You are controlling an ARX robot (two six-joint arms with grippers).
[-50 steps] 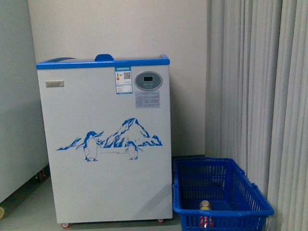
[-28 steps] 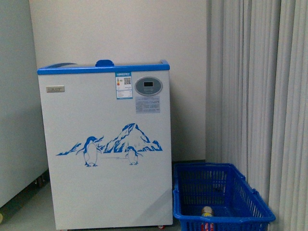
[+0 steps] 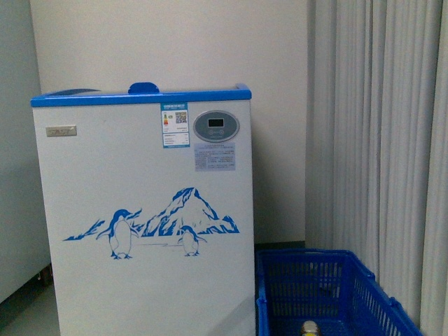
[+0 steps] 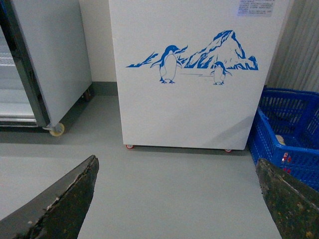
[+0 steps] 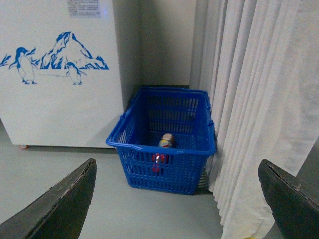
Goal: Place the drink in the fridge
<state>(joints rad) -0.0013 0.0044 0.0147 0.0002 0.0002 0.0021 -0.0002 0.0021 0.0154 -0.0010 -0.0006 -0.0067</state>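
Grey floor [image 4: 174, 194] lies open in front of the left tool [image 4: 175, 160] and right tool [image 5: 177, 163], both spread wide and grasping nothing. Beyond, the drink [image 5: 166, 141] lies inside the blue crate [image 5: 159, 148], right of the fridge [image 3: 140, 210], with the curtain [image 5: 249, 99] just beside the crate's right edge.

drink [image 5: 166, 141] half hidden behind crate [image 5: 164, 172] wall, fridge [image 3: 140, 210] base cut off — sticker [image 3: 176, 127] print unreadable

Fridge [image 3: 140, 175] larger in front view; drink [image 3: 309, 327] lower, at bottom edge.
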